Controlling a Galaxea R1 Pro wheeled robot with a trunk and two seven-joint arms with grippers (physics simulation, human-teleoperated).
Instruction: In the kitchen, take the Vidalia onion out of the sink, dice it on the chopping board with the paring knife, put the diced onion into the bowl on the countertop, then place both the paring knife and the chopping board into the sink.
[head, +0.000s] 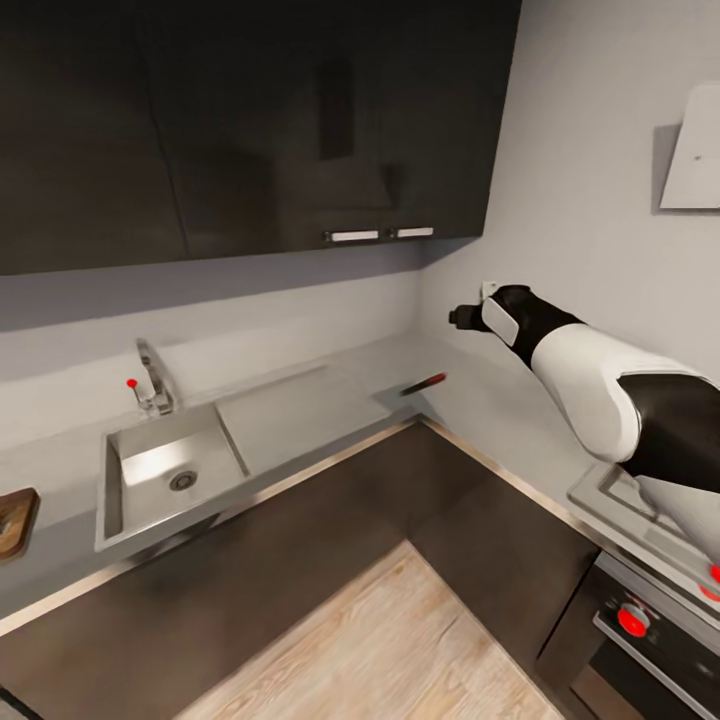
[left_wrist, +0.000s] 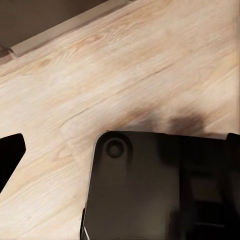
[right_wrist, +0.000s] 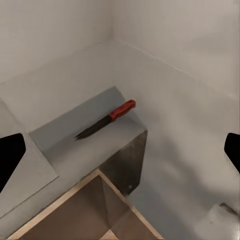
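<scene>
I'm looking into a kitchen corner where two pale grey walls (head: 560, 150) meet. Dark glossy upper cabinets (head: 250, 120) hang along the far wall, with two short steel handles (head: 378, 235) at their lower edge near the corner. Below the worktop's front edge run dark base cabinets (head: 330, 530), turning the corner. At my right I see an oven front with red knobs (head: 632, 621). A white hood (head: 692, 160) sits high on the right wall. The floor is light wood planks (left_wrist: 125, 75). Lighting is soft and even.
</scene>
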